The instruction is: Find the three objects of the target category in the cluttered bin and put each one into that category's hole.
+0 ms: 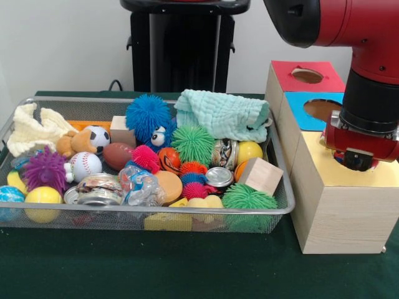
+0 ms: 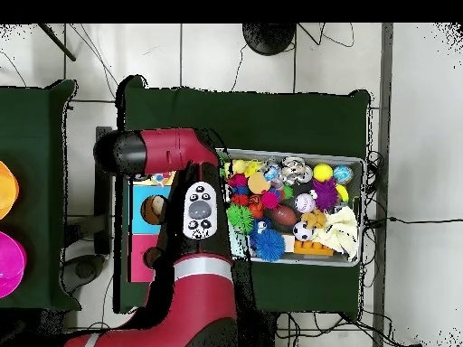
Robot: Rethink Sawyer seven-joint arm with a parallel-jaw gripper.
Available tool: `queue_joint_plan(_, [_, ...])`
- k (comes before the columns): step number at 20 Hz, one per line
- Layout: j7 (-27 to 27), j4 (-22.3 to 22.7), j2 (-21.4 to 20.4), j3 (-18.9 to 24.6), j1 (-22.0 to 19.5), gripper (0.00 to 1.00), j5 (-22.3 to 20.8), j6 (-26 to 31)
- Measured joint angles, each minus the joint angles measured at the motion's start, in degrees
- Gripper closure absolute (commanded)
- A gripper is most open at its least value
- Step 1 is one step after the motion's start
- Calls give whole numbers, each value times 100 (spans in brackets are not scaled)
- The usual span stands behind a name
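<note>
Right now, nearest the camera in the front view, the wire-mesh bin fills the lower left, packed with clutter: a yellow ball, a baseball, a green spiky ball and a wooden cube hard against the right wall. Further back, a big blue spiky ball and a mint cloth are heaped toward the rear rim. Which category counts as the target cannot be told, so candidates stay buried in that pile. On the right, the sorting boxes step away: yellow-topped box first, then blue, then red, each with a hole. The gripper hangs low over the yellow top, seemingly at its hole, likely for a drop-off. Its fingers are set to close, but whether they are holding anything cannot be told.
</note>
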Motion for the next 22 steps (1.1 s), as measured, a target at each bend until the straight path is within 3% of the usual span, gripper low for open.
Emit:
queue_joint_plan(8, [0, -64, 0, 20, -3, 100, -93, 150])
queue_joint_plan(9, [0, -71, -1, 21, -4, 0, -101, 182])
queue_joint_plan(13, [0, -117, 4, 47, -15, 0, -125, 504])
queue_joint_plan(22, [0, -164, 19, 64, -18, 0, -152, 561])
